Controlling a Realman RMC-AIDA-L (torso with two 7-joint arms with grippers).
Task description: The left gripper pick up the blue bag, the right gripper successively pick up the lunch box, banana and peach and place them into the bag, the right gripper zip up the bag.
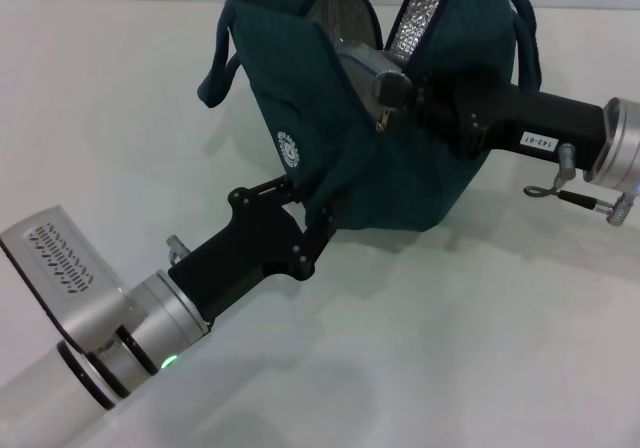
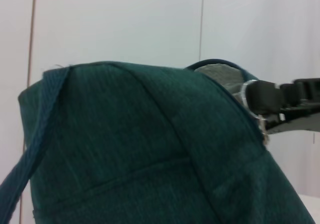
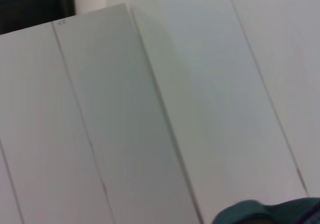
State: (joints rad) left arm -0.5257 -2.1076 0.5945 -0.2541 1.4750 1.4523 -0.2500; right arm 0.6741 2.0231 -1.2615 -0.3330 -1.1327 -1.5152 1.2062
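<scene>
The blue bag (image 1: 400, 178) hangs tilted above the white table, its mouth partly open and its silver foil lining (image 1: 425, 13) showing. My left gripper (image 1: 318, 206) reaches up from the lower left and is closing on the bag's fabric just below the white round logo (image 1: 289, 148). My right gripper (image 1: 398, 90) comes in from the right, its fingertips closed at the zipper on the bag's opening, with a small pull dangling beneath. In the left wrist view the bag (image 2: 140, 149) fills the frame and the right gripper (image 2: 260, 96) sits at its top edge. The lunch box, banana and peach are hidden.
The white table (image 1: 450, 348) stretches all around beneath the bag. One looped handle (image 1: 215, 63) hangs off the bag's left side and the other (image 1: 525, 28) arches over the right arm. The right wrist view shows white wall panels and a corner of the bag (image 3: 265, 211).
</scene>
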